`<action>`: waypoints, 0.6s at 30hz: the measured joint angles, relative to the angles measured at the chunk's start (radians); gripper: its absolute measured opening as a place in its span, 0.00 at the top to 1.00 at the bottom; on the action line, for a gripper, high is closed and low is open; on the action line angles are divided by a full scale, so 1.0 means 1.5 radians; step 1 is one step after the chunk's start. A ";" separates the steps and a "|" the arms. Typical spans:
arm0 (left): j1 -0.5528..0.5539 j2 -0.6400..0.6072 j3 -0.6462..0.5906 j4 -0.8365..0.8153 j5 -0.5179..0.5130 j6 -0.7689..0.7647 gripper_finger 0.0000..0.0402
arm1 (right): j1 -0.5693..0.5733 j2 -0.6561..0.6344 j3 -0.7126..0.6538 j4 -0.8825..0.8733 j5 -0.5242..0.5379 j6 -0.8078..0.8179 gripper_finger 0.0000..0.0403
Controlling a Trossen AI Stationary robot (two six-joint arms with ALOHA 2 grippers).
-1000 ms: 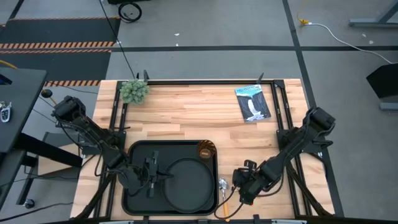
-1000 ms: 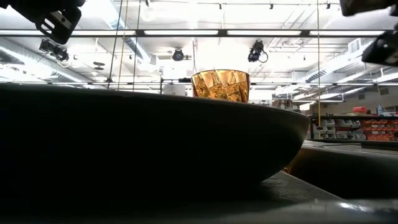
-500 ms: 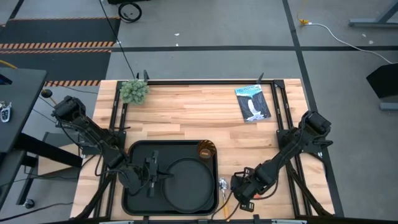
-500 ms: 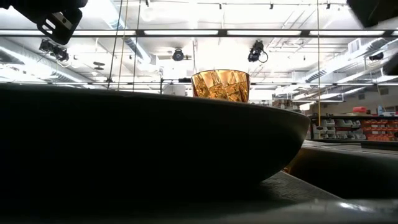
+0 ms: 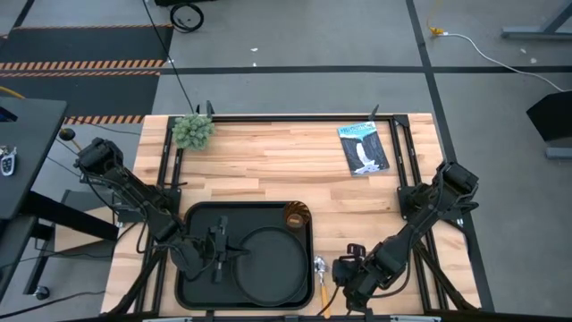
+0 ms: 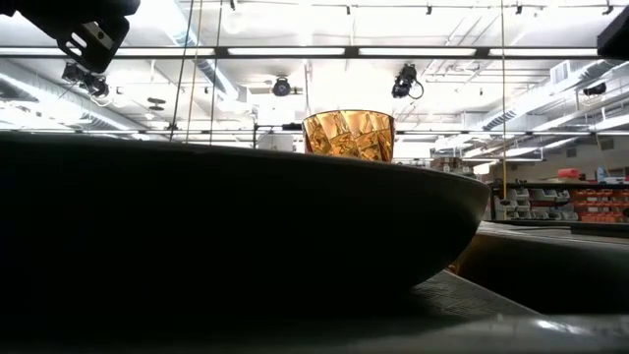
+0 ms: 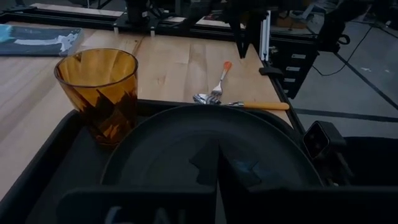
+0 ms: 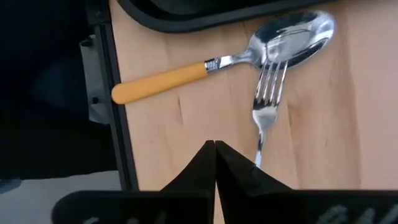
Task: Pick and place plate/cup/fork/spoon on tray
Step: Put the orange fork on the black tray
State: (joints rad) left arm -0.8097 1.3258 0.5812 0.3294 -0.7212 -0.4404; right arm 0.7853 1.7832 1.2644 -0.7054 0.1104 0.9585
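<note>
The black tray [image 5: 191, 217] lies at the table's near edge. On it rest the round black plate [image 5: 270, 261] and, at its far right corner, the amber cup [image 5: 296, 216], which stands upright [image 7: 99, 93]. The spoon [image 8: 163, 81] and fork [image 8: 271, 84] lie on the wood just right of the tray, the fork's tines on the spoon's bowl [image 8: 297, 36]. My left gripper [image 5: 217, 257] hovers shut over the tray's left half. My right gripper [image 8: 214, 146] is shut low over the wood by the fork's handle. My right gripper's shut fingers [image 8: 239, 167] point down at the wood, and the fork's handle [image 8: 257, 151] runs behind one of them. I cannot tell whether they touch the fork or the table.
A small green plant [image 5: 192, 131] stands at the far left corner and a blue booklet [image 5: 363, 148] lies at the far right. Bare wood lies between them and the tray. The dark frame rail [image 8: 102, 74] edges the table next to the spoon's handle.
My right gripper has moved toward the table's near edge, staying close to the spoon and fork. The plate, cup, spoon and fork have not moved.
</note>
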 joint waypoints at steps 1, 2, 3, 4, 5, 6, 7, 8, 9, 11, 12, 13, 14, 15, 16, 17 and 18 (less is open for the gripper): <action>0.000 0.000 0.000 0.000 0.000 0.000 0.98 | 0.000 0.000 0.000 -0.001 0.007 -0.008 0.96; 0.000 0.000 0.000 -0.001 0.000 0.000 0.98 | -0.001 0.000 0.000 -0.004 0.021 -0.015 0.95; 0.000 0.000 0.000 -0.003 0.000 -0.001 0.98 | -0.003 0.000 0.000 -0.012 0.033 -0.025 0.94; 0.000 0.000 0.000 -0.005 0.000 -0.001 0.98 | -0.006 0.000 0.000 -0.023 0.039 -0.031 0.94; 0.000 0.000 0.000 -0.007 0.000 -0.001 0.98 | -0.011 0.000 0.000 -0.036 0.041 -0.035 0.92; 0.000 0.000 0.000 -0.006 0.000 0.000 0.98 | -0.015 0.000 0.000 -0.049 0.042 -0.037 0.91; 0.000 0.000 0.000 -0.007 0.000 0.000 0.98 | -0.019 0.000 -0.001 -0.060 0.043 -0.040 0.89; 0.000 0.000 0.000 -0.009 0.000 -0.001 0.98 | -0.021 0.000 -0.001 -0.065 0.046 -0.041 0.86; 0.000 0.000 0.000 -0.010 0.000 -0.001 0.98 | -0.022 0.002 -0.001 -0.065 0.057 -0.041 0.83; 0.000 0.000 0.000 -0.009 0.000 -0.001 0.98 | -0.021 0.012 -0.001 -0.058 0.072 -0.043 0.77; 0.000 0.000 0.000 -0.010 0.000 -0.001 0.98 | -0.018 0.023 -0.001 -0.055 0.077 -0.047 0.74; 0.000 0.000 0.000 -0.010 0.000 -0.001 0.98 | -0.018 0.034 -0.001 -0.048 0.078 -0.049 0.71; 0.000 0.000 0.000 -0.010 0.000 -0.001 0.98 | -0.016 0.048 -0.001 -0.047 0.078 -0.051 0.68; 0.000 0.000 0.000 -0.010 0.000 -0.001 0.98 | -0.015 0.061 -0.001 -0.051 0.073 -0.050 0.65; 0.000 0.000 0.000 -0.010 0.000 -0.001 0.98 | -0.015 0.072 -0.001 -0.053 0.067 -0.046 0.62; 0.000 0.000 0.000 -0.010 0.000 -0.002 0.98 | -0.013 0.081 -0.001 -0.053 0.062 -0.040 0.60; 0.000 0.000 0.000 -0.010 0.000 -0.005 0.98 | -0.011 0.090 0.001 -0.054 0.055 -0.035 0.58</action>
State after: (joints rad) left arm -0.8097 1.3262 0.5812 0.3149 -0.7212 -0.4477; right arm 0.7683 1.9184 1.2664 -0.7865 0.1929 0.9062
